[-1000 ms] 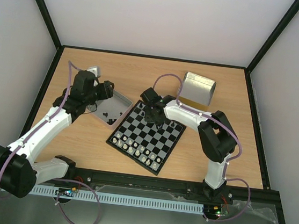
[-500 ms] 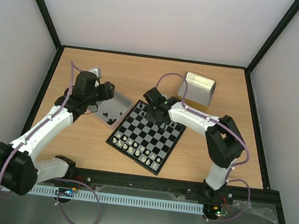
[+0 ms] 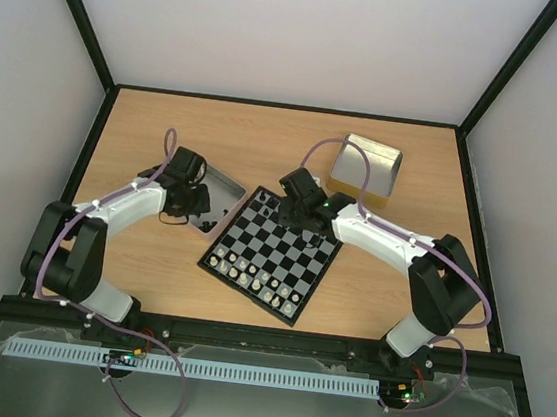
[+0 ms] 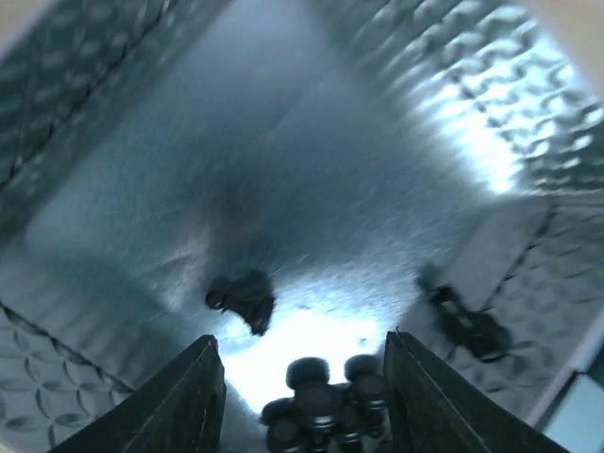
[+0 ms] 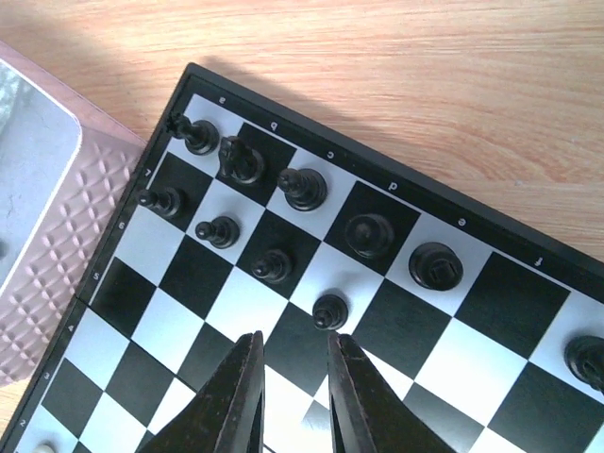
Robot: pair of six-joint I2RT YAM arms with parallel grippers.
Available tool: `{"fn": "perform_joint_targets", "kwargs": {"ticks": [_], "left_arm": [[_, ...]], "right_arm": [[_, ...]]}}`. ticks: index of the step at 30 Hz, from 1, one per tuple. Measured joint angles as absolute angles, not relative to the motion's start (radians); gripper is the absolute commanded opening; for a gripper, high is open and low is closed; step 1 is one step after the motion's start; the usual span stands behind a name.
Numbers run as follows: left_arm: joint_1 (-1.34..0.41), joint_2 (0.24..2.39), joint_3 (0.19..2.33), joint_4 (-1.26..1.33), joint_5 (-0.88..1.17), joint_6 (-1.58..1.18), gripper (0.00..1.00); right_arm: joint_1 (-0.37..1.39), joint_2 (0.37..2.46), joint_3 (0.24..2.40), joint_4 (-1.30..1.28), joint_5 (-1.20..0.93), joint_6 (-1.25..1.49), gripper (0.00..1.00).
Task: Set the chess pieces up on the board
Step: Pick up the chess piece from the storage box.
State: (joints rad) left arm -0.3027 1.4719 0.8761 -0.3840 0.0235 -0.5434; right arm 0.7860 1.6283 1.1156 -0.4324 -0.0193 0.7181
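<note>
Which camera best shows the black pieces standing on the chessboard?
The right wrist view: the black pieces stand close and sharp on the chessboard. From above they are tiny specks, partly behind the right arm. The left wrist view shows a metal tray instead.

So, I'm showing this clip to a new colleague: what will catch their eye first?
The board sits mid-table, with pale pieces lined along its near edge and black chess pieces standing along its far edge, under the right gripper and its empty jaws. Left of it, the left gripper reaches into a shiny metal tray, jaws open astride a cluster of more black ones.
</note>
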Motion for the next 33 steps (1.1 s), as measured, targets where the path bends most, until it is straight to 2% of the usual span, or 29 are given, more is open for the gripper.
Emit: {"fn": "perform_joint_targets", "kwargs": {"ticks": [5,11,19,25,33], "left_arm": [[-0.303,1.541,0.897,-0.45,0.006,-0.542,0.48],[-0.303,1.621,0.961,-0.481,-0.017,-0.529,0.37],[-0.303,1.679,0.999,-0.513,-0.03,-0.517,0.36],[-0.303,1.7,1.002,-0.521,-0.026,-0.504,0.22],[-0.303,1.709,1.014,-0.518,-0.014,-0.496,0.14]], "right_arm": [[0.786,1.623,1.087,-0.39,-0.019,0.718,0.18],[0.786,1.623,1.057,-0.378,-0.019,0.713,0.18],[0.786,1.623,1.056,-0.367,-0.01,0.695,0.18],[0.786,1.623,1.056,-0.36,-0.007,0.696,0.18],[0.786,1.623,1.056,-0.361,0.002,0.696,0.17]]}}
